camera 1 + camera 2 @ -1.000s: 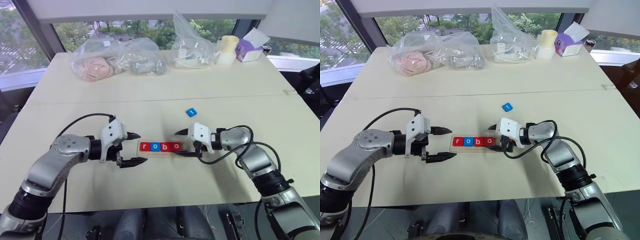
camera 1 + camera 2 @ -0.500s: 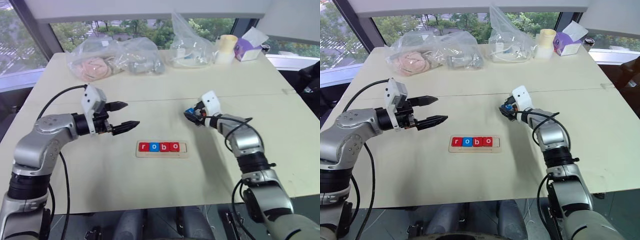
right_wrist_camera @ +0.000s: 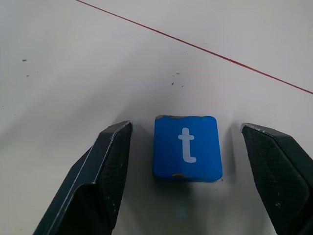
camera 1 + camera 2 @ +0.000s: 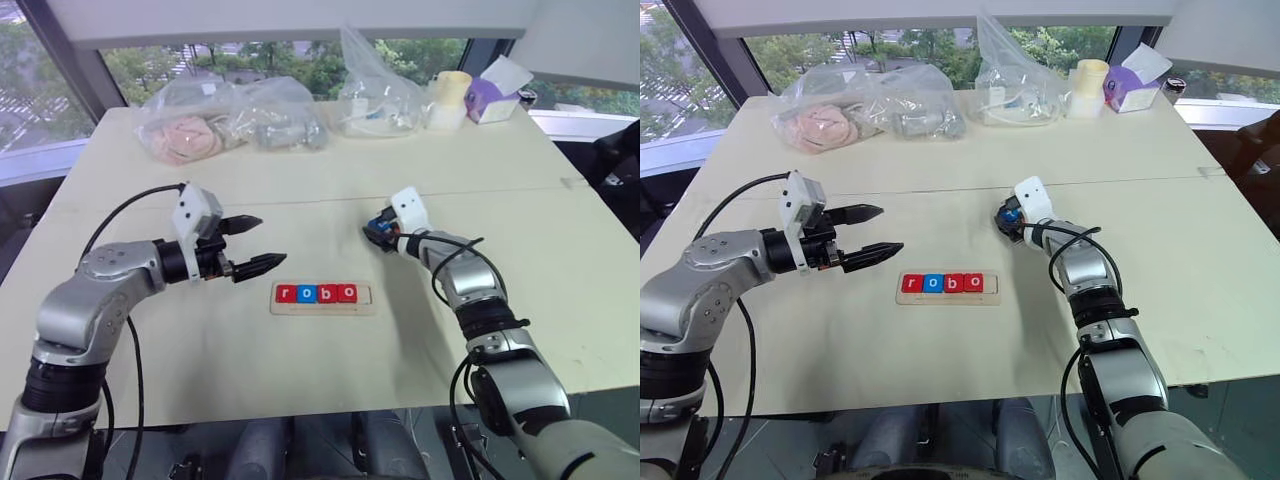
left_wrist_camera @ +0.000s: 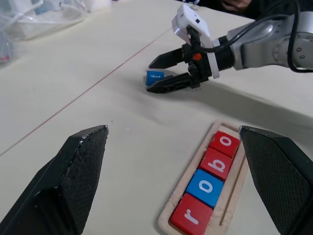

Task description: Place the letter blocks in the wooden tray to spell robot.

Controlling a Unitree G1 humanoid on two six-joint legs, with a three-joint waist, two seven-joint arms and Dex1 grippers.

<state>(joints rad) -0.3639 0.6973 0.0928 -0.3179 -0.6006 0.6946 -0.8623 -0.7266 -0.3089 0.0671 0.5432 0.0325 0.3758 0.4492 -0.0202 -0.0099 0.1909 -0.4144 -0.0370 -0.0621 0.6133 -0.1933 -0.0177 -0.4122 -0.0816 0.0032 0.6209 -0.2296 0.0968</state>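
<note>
End effector of the right arm point(image 3: 181, 196) straddles the blue t block point(image 3: 187, 147), fingers apart; we fear uneven closing flicks it off the worktop point(image 4: 300, 380).

Pale table point(image 4: 300, 190) before daylit windows point(image 4: 250, 55) showing trees.

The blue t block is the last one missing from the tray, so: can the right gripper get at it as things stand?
Probably yes. The right gripper is open, its fingers on either side of the blue t block, which lies flat on the table with nothing between them.
</note>
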